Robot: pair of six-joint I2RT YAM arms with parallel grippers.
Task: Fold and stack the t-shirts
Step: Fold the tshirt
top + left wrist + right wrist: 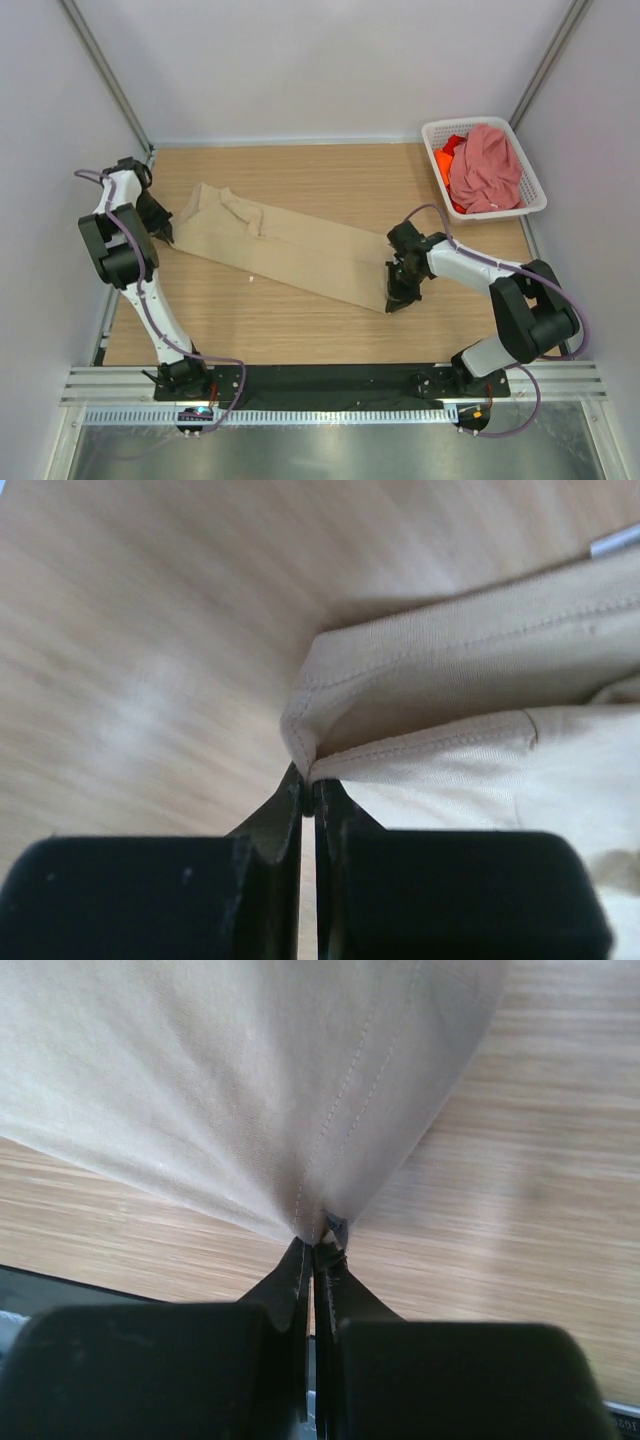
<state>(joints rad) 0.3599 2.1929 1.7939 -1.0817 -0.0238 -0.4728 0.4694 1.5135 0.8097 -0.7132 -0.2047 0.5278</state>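
The beige shirt [290, 250] lies as a long band slantwise across the tabletop [300, 335], from far left to near right. It is pinched tight at one end by the left pincer [165, 232] and at the other by the right pincer [398, 288]. Bare wood lies open in front of the band, and behind it up to the back wall [330, 70]. The far right corner is taken by the white basket [533, 203], heaped with a pink shirt [485, 170] and an orange shirt [443, 160]. The left pincer sits close to the left wall [50, 150], with little room on that side
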